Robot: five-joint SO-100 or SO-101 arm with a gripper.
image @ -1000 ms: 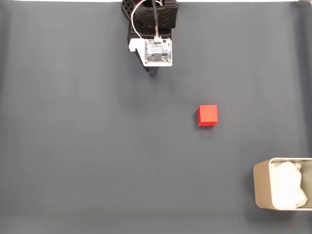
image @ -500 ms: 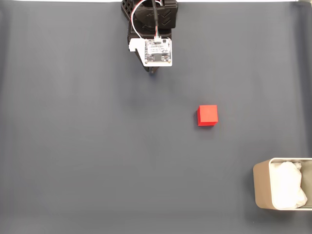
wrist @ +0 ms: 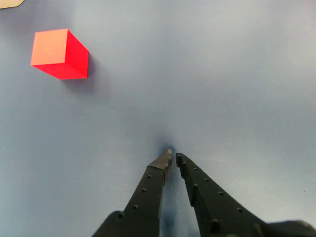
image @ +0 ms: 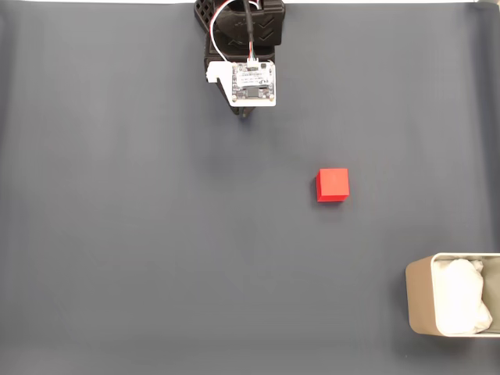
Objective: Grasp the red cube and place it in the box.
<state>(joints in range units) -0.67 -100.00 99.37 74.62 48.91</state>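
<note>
So in the fixed view the arm (image: 242, 47) sits at the top middle of the dark grey mat (image: 117, 234), with a small white circuit board (image: 253, 83) on top of it. The gripper (wrist: 173, 158) shows best in the wrist view: both black fingers come up from the bottom edge and the tips are pretty much together, just a sliver between them, nothing held. They're pointing down at bare mat.

The red cube (image: 333, 185) is sitting flat on the mat, well apart from the arm, lower and to the right in the fixed view. In the wrist view the cube (wrist: 58, 53) is off in the top left corner, far from the fingertips.

The box (image: 418, 305) is in the bottom right corner of the fixed view, partly cut off by the frame edge, with white lining (image: 461, 297) bunched up inside. The cube is well apart from it.
</note>
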